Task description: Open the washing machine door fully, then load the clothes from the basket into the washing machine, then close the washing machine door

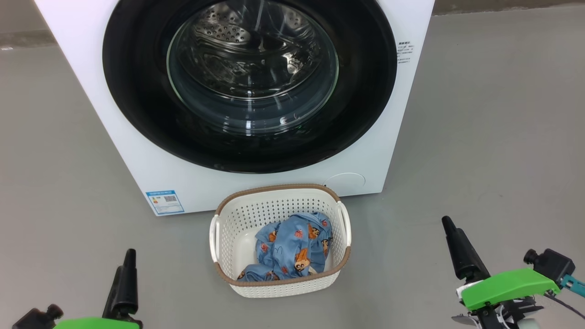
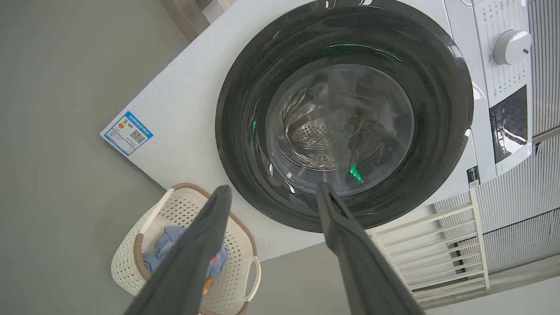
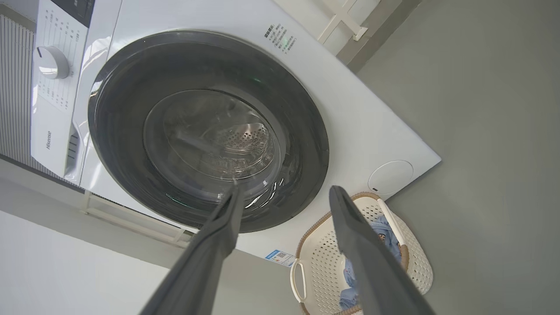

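Note:
The washing machine (image 1: 183, 178) stands ahead, a white front-loader. The washing machine door (image 1: 361, 105) lies flush against it, its black rim ringing a glass bowl through which the steel drum shows. On the floor in front sits the cream basket (image 1: 279, 188) with the light-blue printed clothes (image 1: 295, 249) bunched inside. My left gripper (image 1: 129, 256) is low at the left and my right gripper (image 1: 447, 224) low at the right, either side of the basket. Both are empty. In the wrist views the left gripper (image 2: 273, 187) and right gripper (image 3: 284, 188) are open, facing the door (image 2: 245, 109) (image 3: 302, 131).
Grey floor surrounds the machine and basket. A blue label sticker (image 1: 165, 202) and a round cover (image 1: 346, 179) mark the machine's lower front. A control dial (image 2: 512, 46) sits above the door. A white slatted rack (image 2: 437, 245) stands beside the machine.

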You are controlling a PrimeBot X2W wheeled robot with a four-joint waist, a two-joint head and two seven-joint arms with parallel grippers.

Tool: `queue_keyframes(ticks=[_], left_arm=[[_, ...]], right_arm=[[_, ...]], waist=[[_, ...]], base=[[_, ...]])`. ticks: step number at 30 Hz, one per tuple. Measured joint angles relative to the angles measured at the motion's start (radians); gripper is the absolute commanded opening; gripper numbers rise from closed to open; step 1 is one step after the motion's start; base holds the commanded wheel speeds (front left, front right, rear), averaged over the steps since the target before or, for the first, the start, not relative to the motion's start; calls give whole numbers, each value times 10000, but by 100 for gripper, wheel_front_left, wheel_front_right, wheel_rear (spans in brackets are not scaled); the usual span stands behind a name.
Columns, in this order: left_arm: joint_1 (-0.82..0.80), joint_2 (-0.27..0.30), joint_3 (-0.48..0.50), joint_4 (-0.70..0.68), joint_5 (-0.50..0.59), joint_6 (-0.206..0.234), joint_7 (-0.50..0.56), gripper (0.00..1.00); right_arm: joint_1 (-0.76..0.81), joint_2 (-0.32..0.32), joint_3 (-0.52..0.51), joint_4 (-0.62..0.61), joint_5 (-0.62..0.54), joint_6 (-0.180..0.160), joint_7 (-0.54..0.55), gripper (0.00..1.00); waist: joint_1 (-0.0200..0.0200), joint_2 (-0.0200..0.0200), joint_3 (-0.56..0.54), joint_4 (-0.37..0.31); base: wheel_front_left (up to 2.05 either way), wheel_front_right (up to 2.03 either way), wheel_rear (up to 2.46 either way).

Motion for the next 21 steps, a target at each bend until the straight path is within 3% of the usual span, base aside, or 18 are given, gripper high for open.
queue_keyframes(ticks=[21], left_arm=[[-79,295,-535,52,3208,0,-612,100]], right_arm=[[-400,-245,508,228,-2834,0,-617,100]], waist=[[-1,0,18,-21]], base=[[0,0,0]])
